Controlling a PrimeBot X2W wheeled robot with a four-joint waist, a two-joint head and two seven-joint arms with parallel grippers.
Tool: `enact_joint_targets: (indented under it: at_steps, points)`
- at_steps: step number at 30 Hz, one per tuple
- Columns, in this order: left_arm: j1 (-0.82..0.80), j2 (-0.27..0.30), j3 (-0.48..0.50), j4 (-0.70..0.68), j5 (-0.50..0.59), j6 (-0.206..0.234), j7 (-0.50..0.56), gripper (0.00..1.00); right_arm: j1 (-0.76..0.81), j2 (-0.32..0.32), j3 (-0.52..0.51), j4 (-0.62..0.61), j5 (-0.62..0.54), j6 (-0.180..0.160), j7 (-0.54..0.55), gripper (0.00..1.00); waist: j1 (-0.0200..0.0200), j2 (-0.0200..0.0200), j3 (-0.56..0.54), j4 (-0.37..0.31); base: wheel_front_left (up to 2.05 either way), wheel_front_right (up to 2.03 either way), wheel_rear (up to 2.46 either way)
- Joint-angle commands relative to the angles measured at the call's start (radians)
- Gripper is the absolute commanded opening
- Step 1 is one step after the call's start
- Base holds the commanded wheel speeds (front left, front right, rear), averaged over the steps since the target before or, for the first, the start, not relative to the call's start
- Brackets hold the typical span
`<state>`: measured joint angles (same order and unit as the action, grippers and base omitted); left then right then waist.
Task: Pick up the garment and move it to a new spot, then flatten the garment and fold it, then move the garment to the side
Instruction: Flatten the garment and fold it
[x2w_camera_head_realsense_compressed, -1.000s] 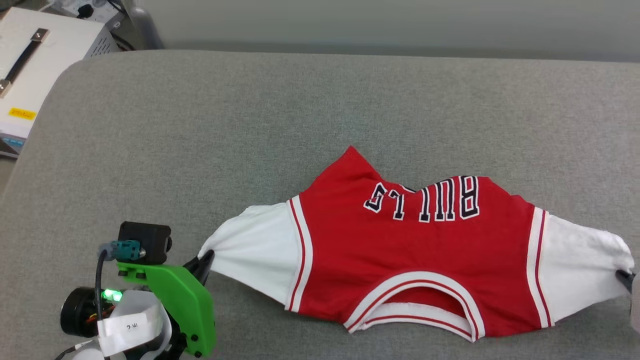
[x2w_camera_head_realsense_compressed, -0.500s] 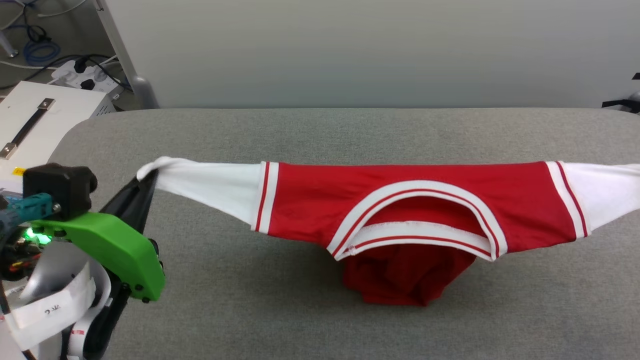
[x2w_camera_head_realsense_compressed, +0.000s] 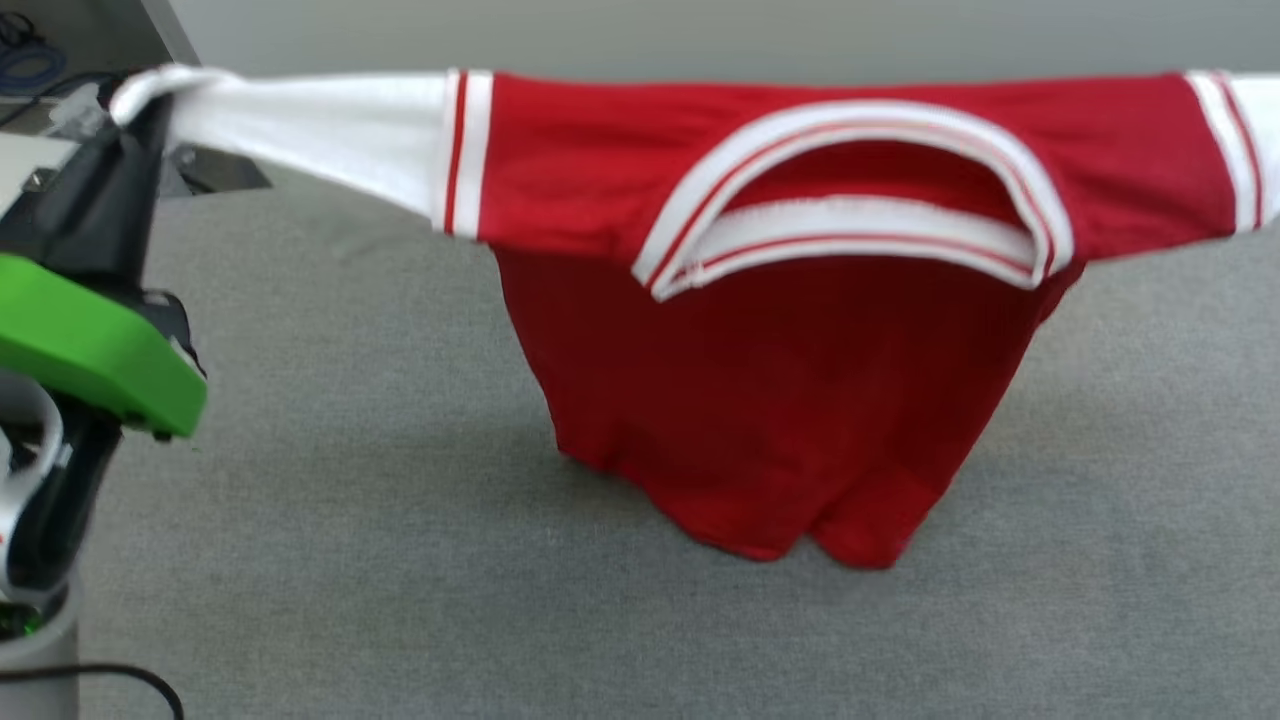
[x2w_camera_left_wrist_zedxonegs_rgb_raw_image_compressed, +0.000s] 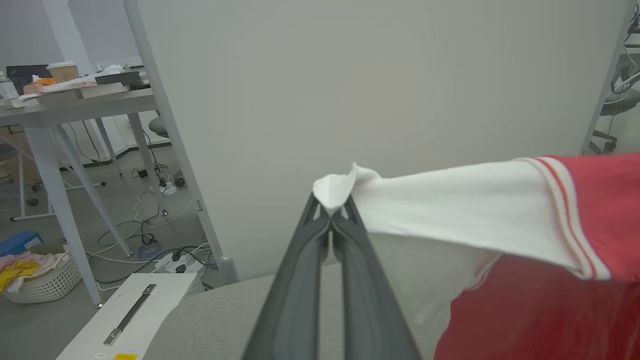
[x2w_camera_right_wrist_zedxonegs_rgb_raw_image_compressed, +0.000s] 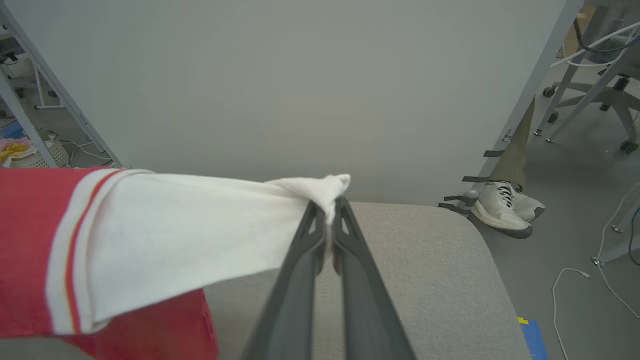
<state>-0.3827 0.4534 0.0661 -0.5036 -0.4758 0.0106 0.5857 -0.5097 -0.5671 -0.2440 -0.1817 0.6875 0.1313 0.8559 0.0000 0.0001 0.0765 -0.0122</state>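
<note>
Open over grey cushion (x2w_camera_head_realsense_compressed: 300, 560) either side of hanging garment (x2w_camera_head_realsense_compressed: 780, 400); blocked mid-way by its red body, hem low near cushion. Barred above by stretched sleeves (x2w_camera_head_realsense_compressed: 320, 130); closed behind by partition (x2w_camera_left_wrist_zedxonegs_rgb_raw_image_compressed: 375, 75).

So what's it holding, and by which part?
The garment. The left gripper pinches the tip of one white sleeve, and the right gripper pinches the other sleeve's tip.

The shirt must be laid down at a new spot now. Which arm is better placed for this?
Neither alone, probably: the left gripper and the right gripper each pinch one white sleeve tip of the garment, which hangs stretched between them.
</note>
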Motion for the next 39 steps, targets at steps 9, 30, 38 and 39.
enact_joint_targets:
  at_steps: [9, 30, 38, 39]
  points:
    - [-0.335, 0.109, -0.041, 0.172, -0.005, -0.096, -0.016, 0.00, -0.298, -0.064, 0.058, 0.126, -0.055, -0.001, -0.112, 0.00, 0.0000, -0.0001, 0.207, -0.007, 0.00, 0.00, 0.00]
    - [-1.249, 0.122, -0.298, 0.838, 0.131, -0.140, -0.265, 0.00, -1.061, -0.054, 0.277, 0.598, -0.275, -0.001, -0.464, 0.00, 0.0000, -0.0001, 0.604, 0.002, 0.00, 0.00, 0.00]
    - [-1.265, 0.055, -0.320, 1.000, 0.144, -0.134, -0.454, 0.00, -1.112, 0.002, 0.353, 0.754, -0.294, -0.001, -0.630, 0.00, 0.0000, -0.0001, 0.623, 0.024, 0.00, 0.00, 0.00]
    - [-1.252, 0.046, -0.323, 1.020, 0.140, -0.134, -0.470, 0.00, -1.101, 0.004, 0.362, 0.772, -0.289, -0.001, -0.640, 0.00, 0.0000, -0.0001, 0.619, 0.028, 0.00, 0.00, 0.00]
